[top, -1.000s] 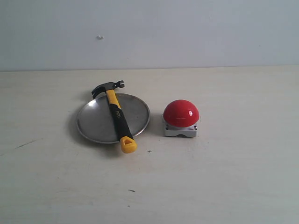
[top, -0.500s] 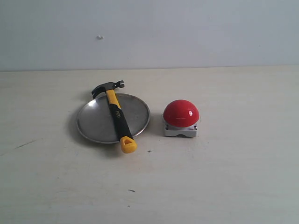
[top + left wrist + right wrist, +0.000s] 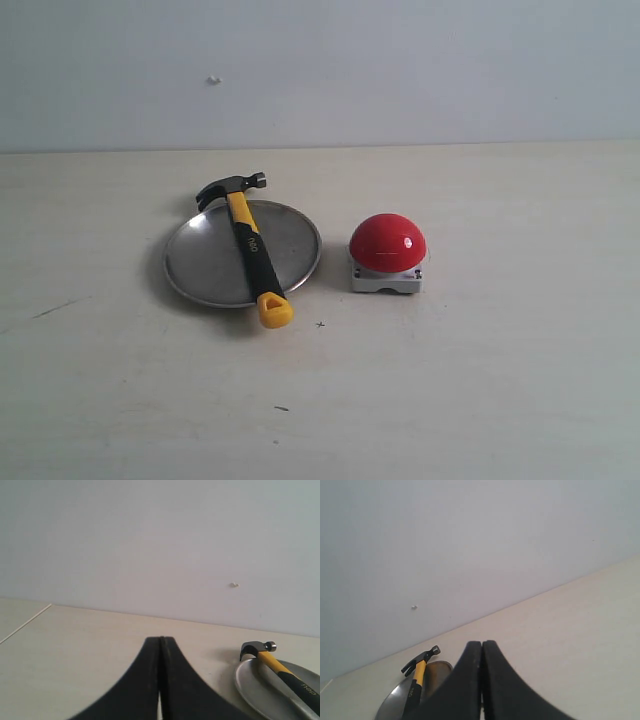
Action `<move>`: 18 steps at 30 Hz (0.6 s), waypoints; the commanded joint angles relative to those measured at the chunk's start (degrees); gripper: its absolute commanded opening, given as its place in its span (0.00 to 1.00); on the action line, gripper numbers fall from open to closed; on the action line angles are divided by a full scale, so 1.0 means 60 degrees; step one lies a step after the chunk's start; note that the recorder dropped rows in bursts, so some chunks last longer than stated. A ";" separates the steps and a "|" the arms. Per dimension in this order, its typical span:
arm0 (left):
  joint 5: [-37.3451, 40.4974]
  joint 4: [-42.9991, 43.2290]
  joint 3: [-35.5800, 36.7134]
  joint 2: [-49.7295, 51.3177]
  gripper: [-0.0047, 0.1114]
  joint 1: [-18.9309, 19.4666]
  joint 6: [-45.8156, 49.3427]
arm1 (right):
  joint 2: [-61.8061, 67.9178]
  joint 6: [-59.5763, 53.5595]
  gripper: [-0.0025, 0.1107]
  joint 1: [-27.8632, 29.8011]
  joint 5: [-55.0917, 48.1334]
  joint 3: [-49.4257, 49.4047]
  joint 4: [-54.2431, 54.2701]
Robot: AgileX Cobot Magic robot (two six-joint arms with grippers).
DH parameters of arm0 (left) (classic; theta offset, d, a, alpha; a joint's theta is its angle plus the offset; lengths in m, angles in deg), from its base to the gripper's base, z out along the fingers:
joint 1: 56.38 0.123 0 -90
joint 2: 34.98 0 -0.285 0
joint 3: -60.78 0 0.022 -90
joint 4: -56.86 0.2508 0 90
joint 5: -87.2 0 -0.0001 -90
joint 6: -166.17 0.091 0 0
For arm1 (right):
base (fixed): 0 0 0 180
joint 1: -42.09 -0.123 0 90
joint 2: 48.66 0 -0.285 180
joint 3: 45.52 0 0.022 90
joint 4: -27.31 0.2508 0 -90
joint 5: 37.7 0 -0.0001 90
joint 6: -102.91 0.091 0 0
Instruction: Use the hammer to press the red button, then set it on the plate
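The hammer [image 3: 249,245] lies across the steel plate [image 3: 200,260], its dark head past the far rim and its yellow looped end over the near rim. To the right of the plate stands the red button [image 3: 387,242] on its grey base. Neither arm shows in the exterior view. In the left wrist view my left gripper [image 3: 160,639] is shut and empty, with the hammer [image 3: 280,667] and plate [image 3: 260,690] off to one side. In the right wrist view my right gripper [image 3: 482,642] is shut and empty, with the hammer [image 3: 418,667] and plate [image 3: 395,705] beyond it. The red button is hidden in both wrist views.
A pale wooden table [image 3: 480,380] carries everything, with a plain light wall [image 3: 400,70] behind it. A small mark [image 3: 213,80] sits on the wall above the plate.
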 commanded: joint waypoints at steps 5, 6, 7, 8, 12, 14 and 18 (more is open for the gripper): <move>0.0017 0.0094 0.0028 -0.0048 0.04 0.0012 -0.0030 | -0.0047 -0.0180 0.02 -0.0017 0.0065 -0.0033 -0.0635; 0.0017 0.0094 0.0028 -0.0048 0.04 0.0012 -0.0030 | -0.0047 -0.0377 0.02 -0.0017 0.0065 -0.0033 -0.0920; 0.0017 0.0094 0.0028 -0.0048 0.04 0.0012 -0.0030 | -0.0047 -0.0611 0.02 -0.0017 0.0065 -0.0033 -0.1264; 0.0017 0.0094 0.0028 -0.0048 0.04 0.0012 -0.0030 | -0.0047 -0.0749 0.02 0.0032 0.0091 -0.0033 -0.1473; 0.0017 0.0094 0.0028 -0.0048 0.04 0.0012 -0.0030 | -0.0047 -0.1645 0.02 0.0404 0.0871 -0.0437 -0.1863; 0.0017 0.0094 0.0028 -0.0048 0.04 0.0012 -0.0030 | -0.0047 -0.2003 0.02 0.0552 0.1425 -0.0437 -0.1922; 0.0017 0.0094 0.0028 -0.0048 0.04 0.0012 -0.0030 | -0.0047 -0.2237 0.02 0.0722 0.1012 -0.0437 -0.2026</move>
